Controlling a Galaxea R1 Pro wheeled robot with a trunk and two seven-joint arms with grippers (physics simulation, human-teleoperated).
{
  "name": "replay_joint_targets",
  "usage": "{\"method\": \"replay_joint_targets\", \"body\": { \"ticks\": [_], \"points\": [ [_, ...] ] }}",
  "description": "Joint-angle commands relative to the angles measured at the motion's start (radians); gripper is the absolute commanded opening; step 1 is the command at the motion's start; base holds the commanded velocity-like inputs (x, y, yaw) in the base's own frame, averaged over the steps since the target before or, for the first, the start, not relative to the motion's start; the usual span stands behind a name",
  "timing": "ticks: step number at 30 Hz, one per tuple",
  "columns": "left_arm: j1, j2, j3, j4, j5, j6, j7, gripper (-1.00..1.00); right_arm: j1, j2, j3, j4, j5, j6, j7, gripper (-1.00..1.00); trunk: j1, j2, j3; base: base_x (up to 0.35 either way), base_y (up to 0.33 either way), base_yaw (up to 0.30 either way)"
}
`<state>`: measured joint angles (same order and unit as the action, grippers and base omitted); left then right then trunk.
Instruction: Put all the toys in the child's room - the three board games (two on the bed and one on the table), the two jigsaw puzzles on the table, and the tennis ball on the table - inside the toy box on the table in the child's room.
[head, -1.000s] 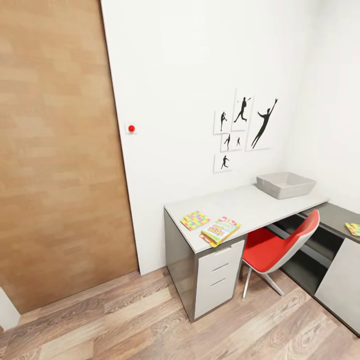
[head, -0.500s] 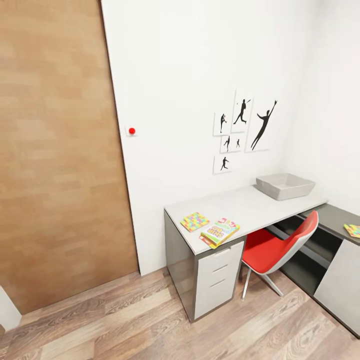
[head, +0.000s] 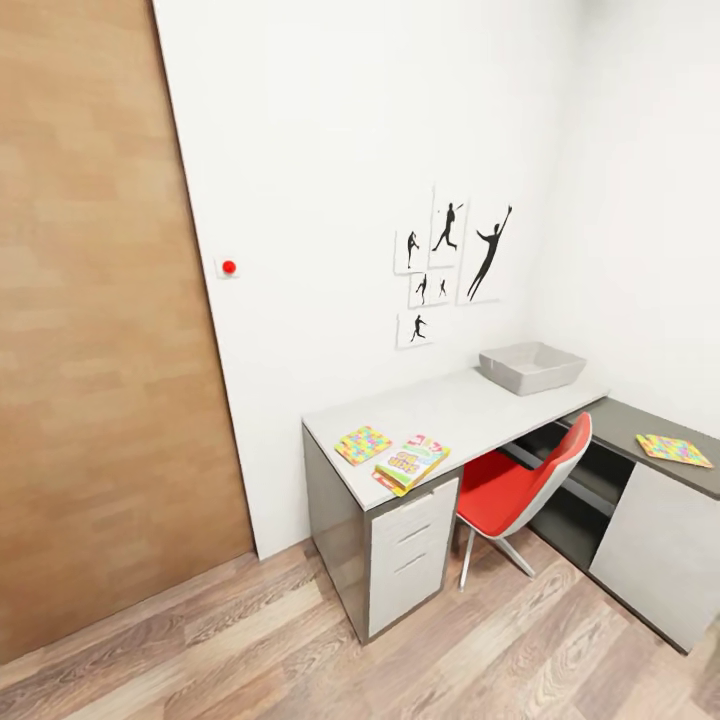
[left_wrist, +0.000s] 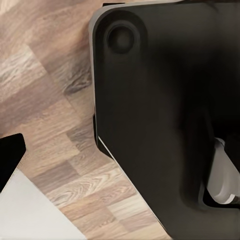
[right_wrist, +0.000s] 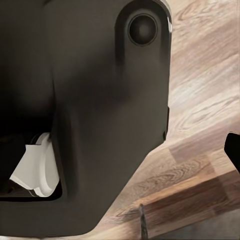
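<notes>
The table (head: 470, 405) stands against the white wall in the child's room. The grey toy box (head: 532, 367) sits at its far end. Near the front corner lie a jigsaw puzzle (head: 362, 444) and a yellow-green board game (head: 410, 463), side by side, the game partly over the edge. A second jigsaw puzzle (head: 673, 449) lies on the dark side section of the desk at the right. The tennis ball and the bed are out of view. Both wrist views look at my dark body above the wood floor, with one black fingertip (left_wrist: 10, 156) (right_wrist: 233, 150) at each picture's edge.
A red swivel chair (head: 520, 485) is tucked under the table between the drawers (head: 408, 550) and the side cabinet (head: 655, 545). A wooden door (head: 100, 330) takes up the left. Black sports pictures (head: 450, 260) hang above the table. Plank floor (head: 250, 640) lies ahead of me.
The whole head view has swung to the right, so the camera moved. More of the side desk and its jigsaw puzzle now shows. Nothing on the table has moved.
</notes>
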<state>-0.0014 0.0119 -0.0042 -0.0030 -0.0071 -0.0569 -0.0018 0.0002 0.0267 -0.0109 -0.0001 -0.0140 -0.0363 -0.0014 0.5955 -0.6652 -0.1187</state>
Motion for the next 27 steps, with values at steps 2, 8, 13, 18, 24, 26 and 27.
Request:
{"method": "replay_joint_targets", "body": {
  "ticks": [2,8,13,18,24,26,27],
  "points": [
    [0.0,0.0,0.0,0.0,-0.001,-0.003,0.0,1.0,0.0,-0.001,-0.001,0.0,-0.002,-0.003,0.0,1.0,-0.008,0.013,0.005,0.0,0.0,-0.274],
    [0.0,0.0,0.0,-0.003,-0.001,-0.003,0.0,1.0,0.0,-0.002,-0.001,0.0,-0.004,-0.003,0.0,1.0,-0.031,0.055,0.024,0.0,0.0,-0.277],
    [0.0,0.0,-0.001,-0.009,-0.002,-0.003,0.0,1.0,0.0,-0.002,-0.001,0.0,-0.005,-0.003,0.0,1.0,-0.05,0.09,0.04,0.0,0.0,-0.279],
    [0.0,0.0,-0.002,-0.011,-0.002,-0.003,-0.001,1.0,0.0,-0.003,-0.001,0.0,-0.005,-0.003,0.0,1.0,-0.069,0.125,0.055,0.0,0.0,-0.28],
    [0.0,-0.001,-0.003,-0.015,-0.002,-0.003,-0.001,1.0,0.0,-0.005,-0.002,0.0,-0.005,-0.004,0.0,1.0,-0.092,0.167,0.074,0.0,0.0,-0.28],
    [0.0,-0.001,-0.011,-0.02,-0.003,-0.003,-0.001,1.0,0.0,-0.006,-0.008,0.0,-0.008,-0.004,0.0,1.0,-0.1,0.181,0.08,0.0,0.0,-0.28],
    [0.0,-0.001,-0.021,-0.025,-0.003,-0.002,-0.001,1.0,0.0,-0.006,-0.016,0.0,-0.012,-0.004,0.0,1.0,-0.103,0.188,0.083,0.0,0.0,-0.28]
  ]
}}
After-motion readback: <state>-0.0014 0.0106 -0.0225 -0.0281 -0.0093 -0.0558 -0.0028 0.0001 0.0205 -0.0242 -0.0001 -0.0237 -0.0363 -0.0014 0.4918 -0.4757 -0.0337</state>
